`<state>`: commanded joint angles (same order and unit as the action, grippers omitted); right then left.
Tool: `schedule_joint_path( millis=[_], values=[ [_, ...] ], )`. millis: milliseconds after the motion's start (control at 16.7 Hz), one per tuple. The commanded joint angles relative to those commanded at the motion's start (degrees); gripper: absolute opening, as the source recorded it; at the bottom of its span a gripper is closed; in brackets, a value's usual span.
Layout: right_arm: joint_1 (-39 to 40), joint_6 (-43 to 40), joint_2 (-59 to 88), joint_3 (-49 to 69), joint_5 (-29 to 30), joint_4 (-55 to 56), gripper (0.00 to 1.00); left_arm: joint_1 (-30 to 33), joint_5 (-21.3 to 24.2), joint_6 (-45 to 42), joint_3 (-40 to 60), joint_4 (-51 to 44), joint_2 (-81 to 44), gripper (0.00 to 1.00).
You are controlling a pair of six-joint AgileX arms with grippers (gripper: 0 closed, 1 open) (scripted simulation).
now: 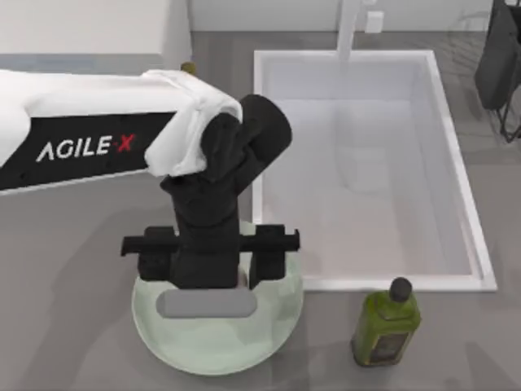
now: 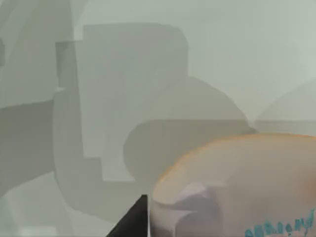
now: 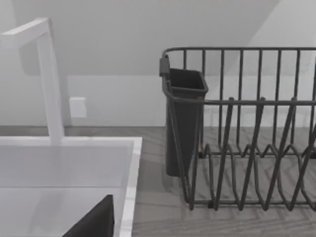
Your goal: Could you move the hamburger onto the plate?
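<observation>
The pale mint-green plate [image 1: 220, 346] lies on the counter in front of the sink's left corner. My left gripper [image 1: 210, 269] hangs directly over it, its black body covering the plate's far half. In the left wrist view the hamburger [image 2: 237, 187], cream with an orange edge, sits right against a dark fingertip [image 2: 136, 219]. It casts a rounded shadow on the plate [image 2: 247, 49] below, so it is held just above the dish. The right arm is parked; one dark finger [image 3: 94, 222] of its gripper shows in the right wrist view.
A white sink [image 1: 456, 163] with a faucet [image 1: 350, 28] fills the middle and right. A green bottle [image 1: 387, 326] stands right of the plate. A dark dish rack [image 3: 242, 148] with a cutlery holder sits at the far right.
</observation>
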<state>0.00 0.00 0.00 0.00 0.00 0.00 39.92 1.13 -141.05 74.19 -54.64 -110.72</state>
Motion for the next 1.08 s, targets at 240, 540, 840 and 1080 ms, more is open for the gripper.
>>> schedule_joint_path(
  millis=[240,540,840,1080],
  values=[
    [0.0,0.0,0.0,0.0,0.0,0.0,1.00,0.0,0.0,0.0,-0.1,0.2,-0.1,0.00],
    [0.0,0.0,0.0,0.0,0.0,0.0,1.00,0.0,0.0,0.0,-0.1,0.2,-0.1,0.38],
    [0.0,0.0,0.0,0.0,0.0,0.0,1.00,0.0,0.0,0.0,-0.1,0.2,-0.1,0.75],
    [0.0,0.0,0.0,0.0,0.0,0.0,1.00,0.0,0.0,0.0,-0.1,0.2,-0.1,1.00]
  ],
)
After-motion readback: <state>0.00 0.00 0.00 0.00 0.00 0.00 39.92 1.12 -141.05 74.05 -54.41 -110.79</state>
